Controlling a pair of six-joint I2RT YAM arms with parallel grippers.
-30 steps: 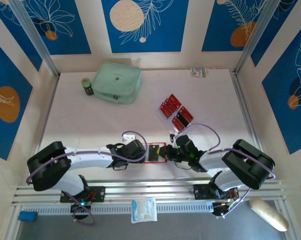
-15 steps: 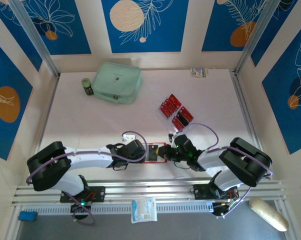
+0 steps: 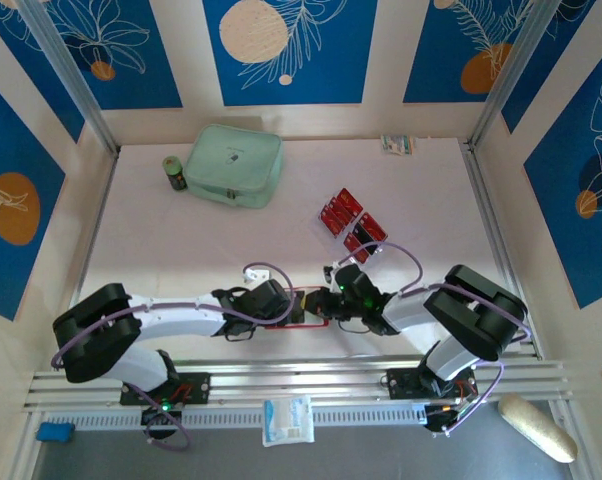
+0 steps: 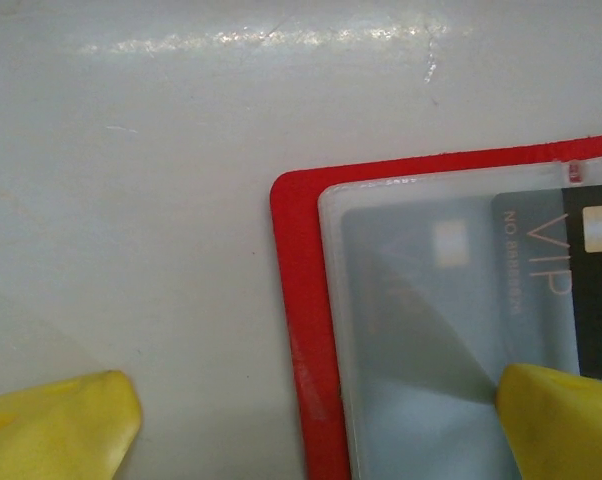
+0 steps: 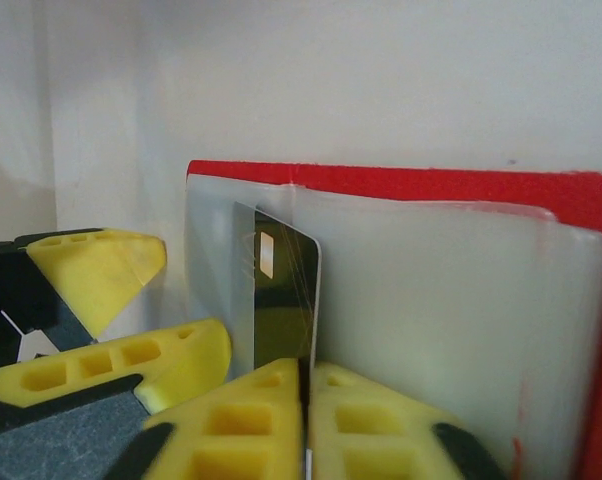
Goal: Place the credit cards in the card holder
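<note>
right gripper: fingertips pressed together, clamped on the near end of one credit card, which stands on edge between them.
credit card: dark, with a pale chip. Its far end sits behind the film of the clear pocket, just ahead of the right fingertips.
card holder: lies open and flat on the table, directly between the two grippers. A red rim frames the pale pocket.
left gripper: fingers apart, straddling the holder's red edge. One yellow fingertip is over bare table outside the corner and the other is over the clear pocket. I cannot tell whether it presses down.
lettering: "VIP" shows on a card just beside the left gripper's inner fingertip.
credit cards: the remaining red and black ones lie in a group well beyond the right gripper, apart from the holder.
mint-green case: well beyond the left gripper, toward the far wall.
</note>
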